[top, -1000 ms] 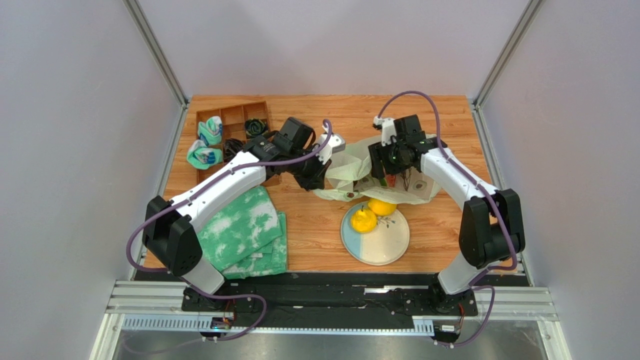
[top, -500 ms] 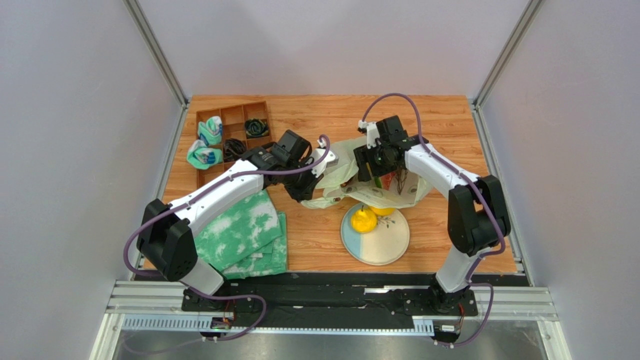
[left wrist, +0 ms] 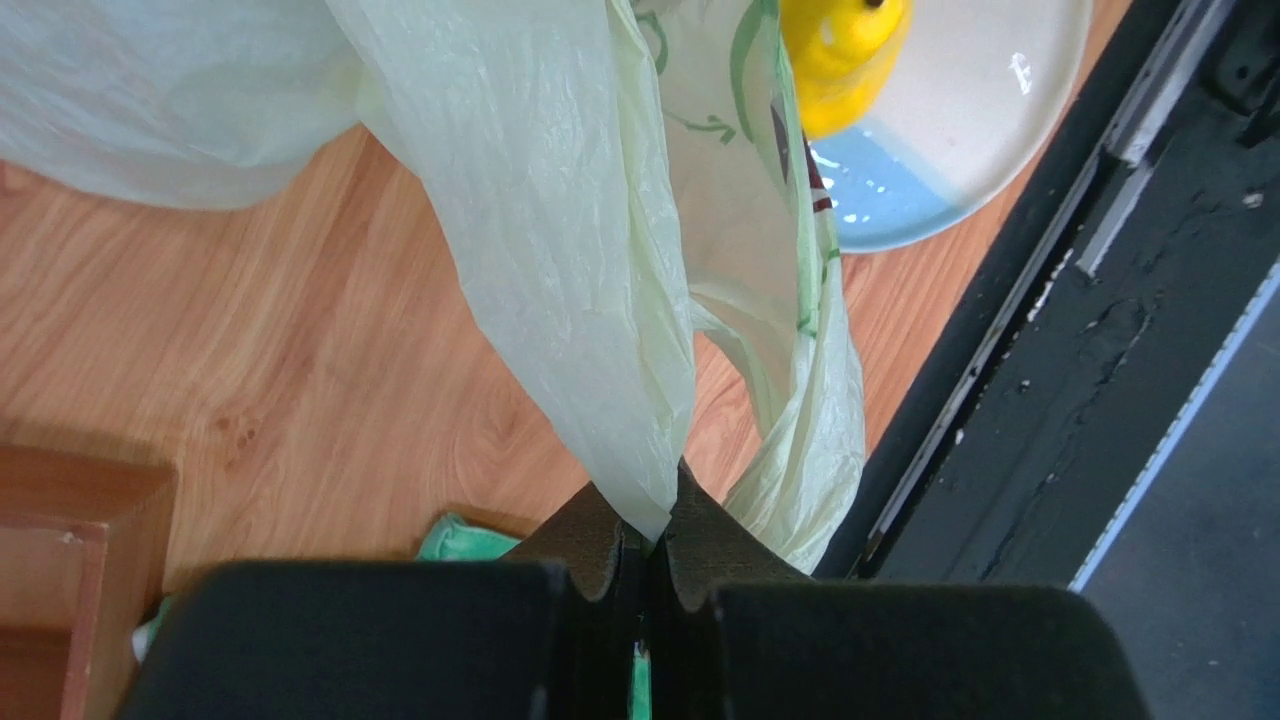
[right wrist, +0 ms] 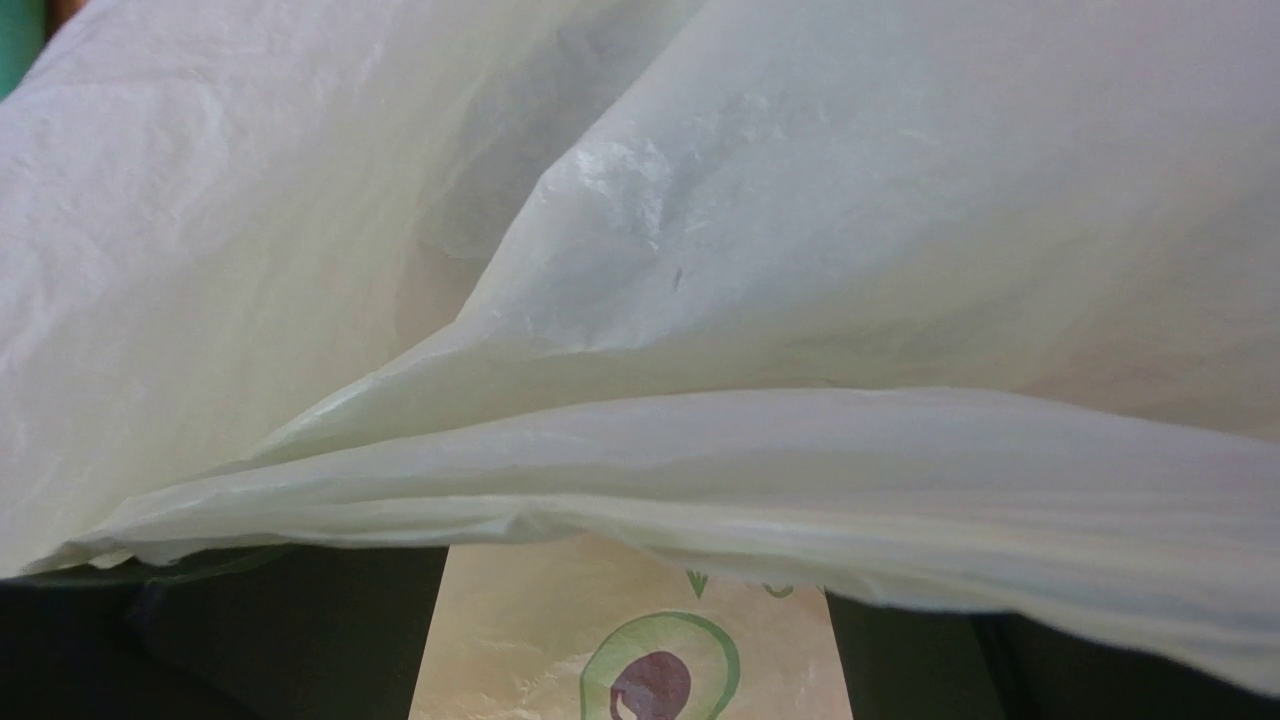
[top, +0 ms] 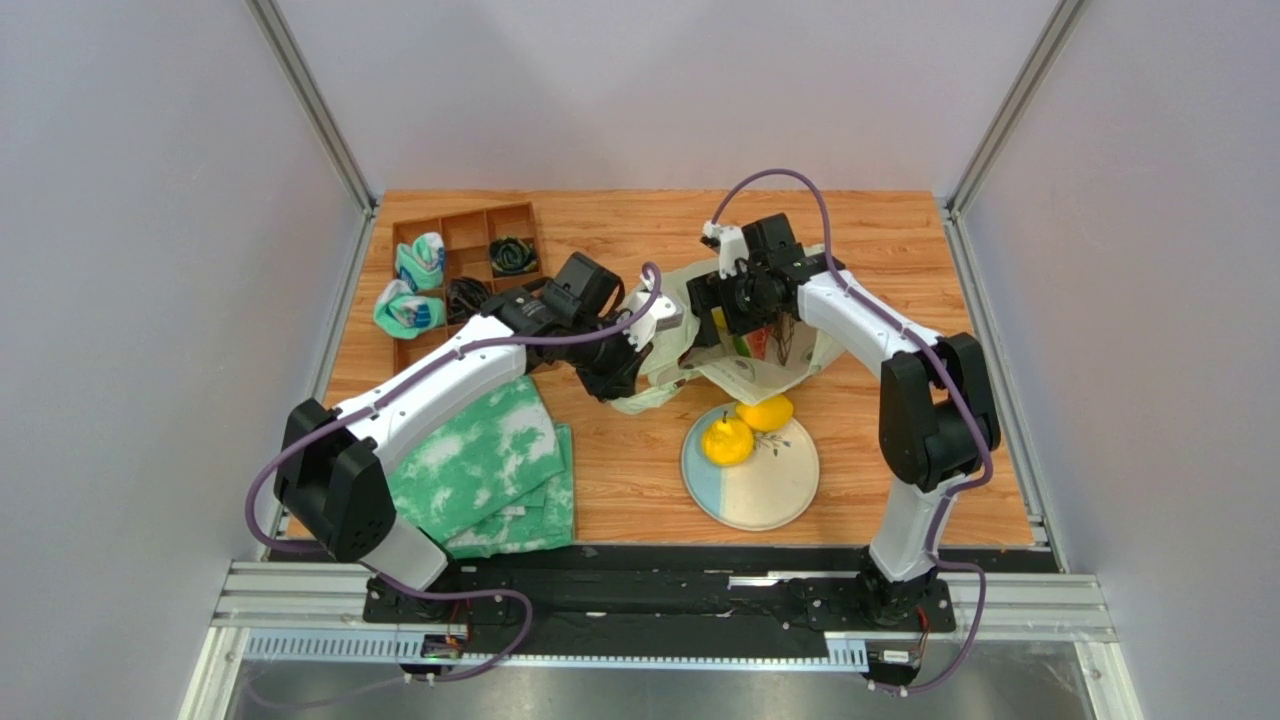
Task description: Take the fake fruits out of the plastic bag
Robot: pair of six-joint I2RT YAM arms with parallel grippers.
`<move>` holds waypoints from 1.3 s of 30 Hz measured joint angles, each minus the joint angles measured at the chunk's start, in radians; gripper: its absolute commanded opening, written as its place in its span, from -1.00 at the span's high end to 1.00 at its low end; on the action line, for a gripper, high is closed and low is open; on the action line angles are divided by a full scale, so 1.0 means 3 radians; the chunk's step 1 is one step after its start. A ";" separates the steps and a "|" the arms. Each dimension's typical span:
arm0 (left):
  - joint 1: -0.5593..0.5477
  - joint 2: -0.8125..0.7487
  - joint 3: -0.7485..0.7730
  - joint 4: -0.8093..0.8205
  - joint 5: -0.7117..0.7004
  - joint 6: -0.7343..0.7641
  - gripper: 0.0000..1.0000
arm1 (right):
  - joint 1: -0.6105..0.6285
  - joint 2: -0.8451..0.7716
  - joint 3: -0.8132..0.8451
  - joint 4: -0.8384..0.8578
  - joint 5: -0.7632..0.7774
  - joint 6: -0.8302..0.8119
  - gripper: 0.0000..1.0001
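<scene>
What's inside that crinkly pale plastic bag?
From above, something reddish shows plainly in the open mouth of the plastic bag. Its folds cover the rest, so whatever else is inside cannot be seen.

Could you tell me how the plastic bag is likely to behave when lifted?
The plastic bag is probably floppy: it hangs in creased folds from the shut left claw. It looks thin and translucent, so likely light and easily torn. Its glossy film may slip from a loose pinch.

Seeing green-and-white folded cloth lying near-left on wooden table, blue-and-cream plate sitting near centre, brown compartment tray far left holding rolled cloths, black coils.
</scene>
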 measured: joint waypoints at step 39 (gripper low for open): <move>-0.0444 0.1472 0.1990 -0.0340 0.0220 -0.0027 1.00 | -0.1263 -0.1573 -0.1256 -0.0278 -0.0071 -0.1011 -0.20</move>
